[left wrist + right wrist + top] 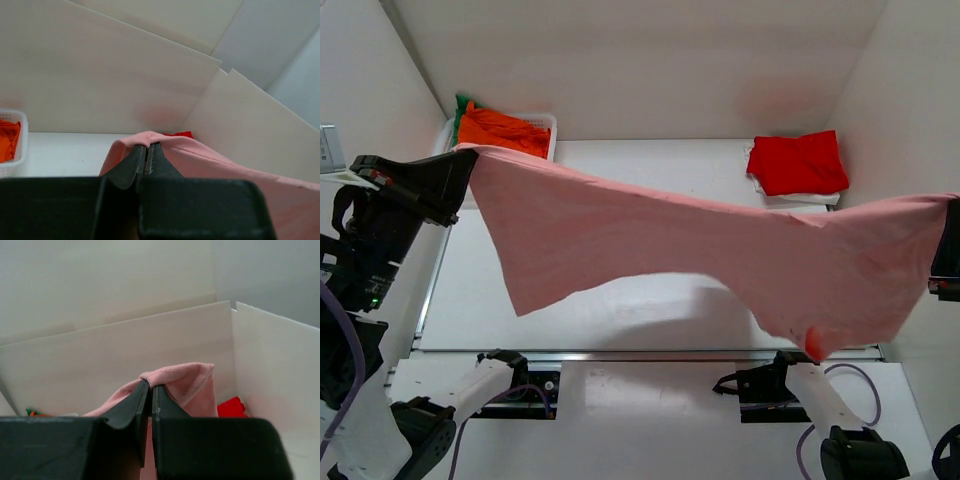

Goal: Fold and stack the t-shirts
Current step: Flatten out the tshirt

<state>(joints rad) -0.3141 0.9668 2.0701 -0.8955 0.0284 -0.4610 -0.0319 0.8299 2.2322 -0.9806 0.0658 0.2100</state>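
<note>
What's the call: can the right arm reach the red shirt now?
Probably not: the right gripper is shut on the pink shirt, held stretched with the left gripper. The red shirt itself lies uncovered.

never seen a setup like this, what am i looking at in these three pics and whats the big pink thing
These are two robot arms bolted to the near edge of a table. The wide picture is taken from above and behind them. The other two come from a small camera on each wrist, looking out along that arm's own black fingers.

Each arm ends in a two-finger claw. The left claw and the right claw are both shut on the pink t-shirt, one at each end, so it hangs stretched in the air between them.

At the back right of the table lies a folded red t-shirt. At the back left stands a white basket holding an orange t-shirt and a bit of green fabric.
</note>
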